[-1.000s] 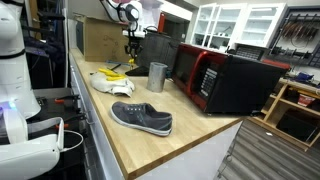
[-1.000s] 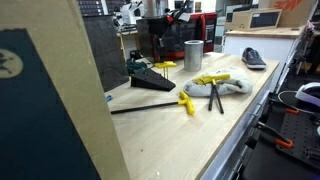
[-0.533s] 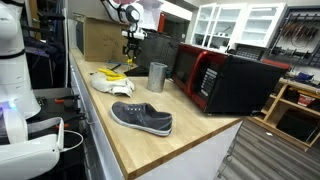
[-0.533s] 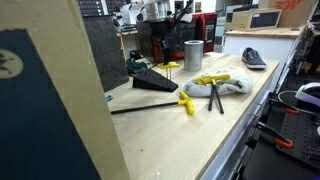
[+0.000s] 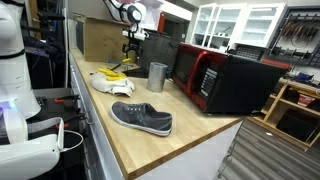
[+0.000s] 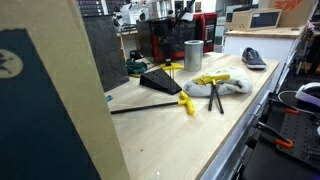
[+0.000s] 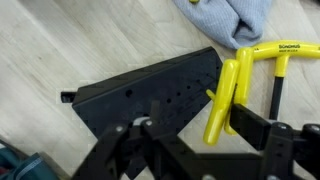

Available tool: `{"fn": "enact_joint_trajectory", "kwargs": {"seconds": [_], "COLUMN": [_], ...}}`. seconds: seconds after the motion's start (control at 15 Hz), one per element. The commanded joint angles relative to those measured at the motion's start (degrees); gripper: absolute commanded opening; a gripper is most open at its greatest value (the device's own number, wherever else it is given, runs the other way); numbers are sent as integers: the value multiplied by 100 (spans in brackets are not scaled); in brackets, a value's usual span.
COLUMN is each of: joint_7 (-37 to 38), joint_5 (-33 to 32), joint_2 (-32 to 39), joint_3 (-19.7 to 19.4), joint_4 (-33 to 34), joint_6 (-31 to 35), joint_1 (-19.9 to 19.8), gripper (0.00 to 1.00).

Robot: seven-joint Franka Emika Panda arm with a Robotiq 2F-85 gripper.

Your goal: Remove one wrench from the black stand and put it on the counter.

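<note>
Since the earlier frames, your gripper (image 6: 168,58) has opened at the far end of the counter (image 6: 200,130), above the black stand (image 6: 160,82) and the yellow-handled wrench (image 6: 171,66). Progress: the grasp is not made yet, so you still have to grip the wrench, pull it clear and set it on the counter. In the wrist view, the stand (image 7: 140,90) lies flat on the wood with the wrench handle (image 7: 222,100) at its right edge. The fingers (image 7: 250,118) are still wide apart near that handle, and the right one presses against it. Contact on the left side is not clearly visible. A second yellow wrench (image 7: 277,60) lies apart to the right, beside a grey cloth (image 7: 235,20).
</note>
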Motion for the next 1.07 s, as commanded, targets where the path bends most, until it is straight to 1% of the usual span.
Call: {"fn": "enact_joint_trajectory", "kwargs": {"seconds": [0.0,0.2,0.4,0.53,1.0], "joint_7": [-120,-121,-140,-176,-159], "joint_5": [243,373,462,555,1036], "joint_2": [8,-17,-107,-138,48], "joint_3": [20,23,28,33,-16], "joint_4": [44,37,6,9,222], "joint_6": [-238,-279,-310,-315,-664], "joint_1": [-50,-45,-53,-86,-273], "gripper": [43,18,0,5,5]}}
